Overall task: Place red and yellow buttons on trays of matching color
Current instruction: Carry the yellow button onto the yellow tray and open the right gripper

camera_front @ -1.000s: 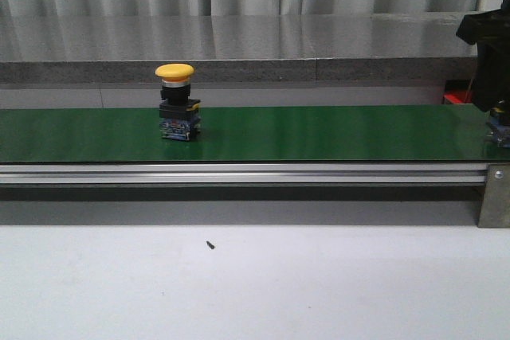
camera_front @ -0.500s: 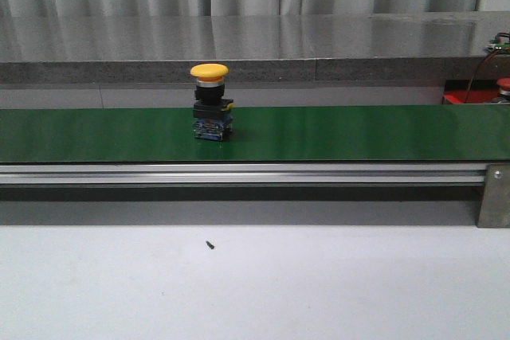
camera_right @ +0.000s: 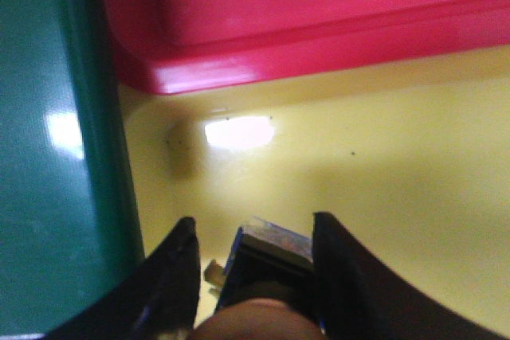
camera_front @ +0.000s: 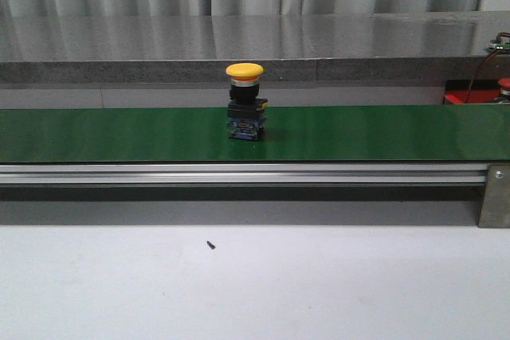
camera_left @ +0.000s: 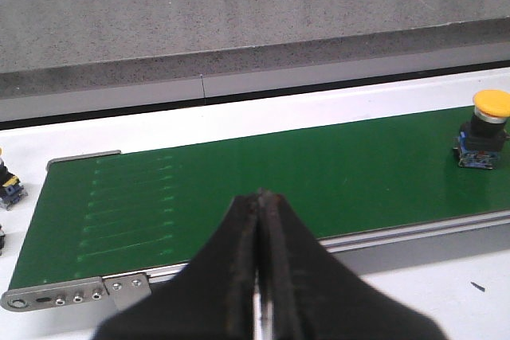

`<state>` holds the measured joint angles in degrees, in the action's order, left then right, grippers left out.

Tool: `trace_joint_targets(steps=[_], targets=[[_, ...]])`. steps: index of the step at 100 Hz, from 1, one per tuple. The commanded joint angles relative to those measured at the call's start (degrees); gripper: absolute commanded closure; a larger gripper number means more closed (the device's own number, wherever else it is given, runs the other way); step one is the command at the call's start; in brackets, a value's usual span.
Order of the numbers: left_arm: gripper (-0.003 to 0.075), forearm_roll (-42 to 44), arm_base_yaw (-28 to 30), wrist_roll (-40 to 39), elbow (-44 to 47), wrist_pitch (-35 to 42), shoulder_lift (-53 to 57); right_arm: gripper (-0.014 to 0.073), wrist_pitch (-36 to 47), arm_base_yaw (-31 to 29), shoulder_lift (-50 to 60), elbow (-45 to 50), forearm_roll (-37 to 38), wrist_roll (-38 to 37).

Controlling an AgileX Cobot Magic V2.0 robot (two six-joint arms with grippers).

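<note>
A yellow-capped button [camera_front: 245,102] stands upright on the green belt [camera_front: 382,134], about midway along its length in the front view. The left gripper [camera_left: 258,276] hangs above the belt's near edge, jaws clenched on nothing. The right gripper [camera_right: 253,264] hovers low over the yellow tray [camera_right: 382,189], beside the belt's end, its fingers bracketing a button body [camera_right: 267,256]; the red tray [camera_right: 319,21] lies just beyond. Contact on the right finger is unclear, so a half-loosened hold could tip that button sideways on release.
</note>
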<state>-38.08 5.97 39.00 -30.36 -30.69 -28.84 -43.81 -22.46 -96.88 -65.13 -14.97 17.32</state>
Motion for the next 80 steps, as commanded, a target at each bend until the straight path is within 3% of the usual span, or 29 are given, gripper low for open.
trace_joint_targets(steps=[1, 39, 46, 65, 80], targets=[[0.0740, -1.9, -0.5, 0.0, -1.7, 3.6, -0.2, 0.0349, 3.6, 0.6, 0.9, -1.2, -1.5, 1.1], [0.0740, -1.9, -0.5, 0.0, -1.7, 3.7, -0.2, 0.0338, 7.1, 1.4, -2.8, -1.2, -1.4, 1.5], [0.0740, -1.9, -0.5, 0.0, -1.7, 3.7, -0.2, 0.0293, 6.4, 1.4, -2.8, -1.3, -1.4, 1.5], [0.0740, -1.9, -0.5, 0.0, -1.7, 3.8, -0.2, 0.0062, 4.9, 1.4, -1.7, -1.4, -1.4, 1.5], [0.0740, -1.9, -0.5, 0.0, -1.7, 4.0, -0.2, 0.0045, 4.8, 1.4, 1.9, -1.5, -1.4, 1.5]])
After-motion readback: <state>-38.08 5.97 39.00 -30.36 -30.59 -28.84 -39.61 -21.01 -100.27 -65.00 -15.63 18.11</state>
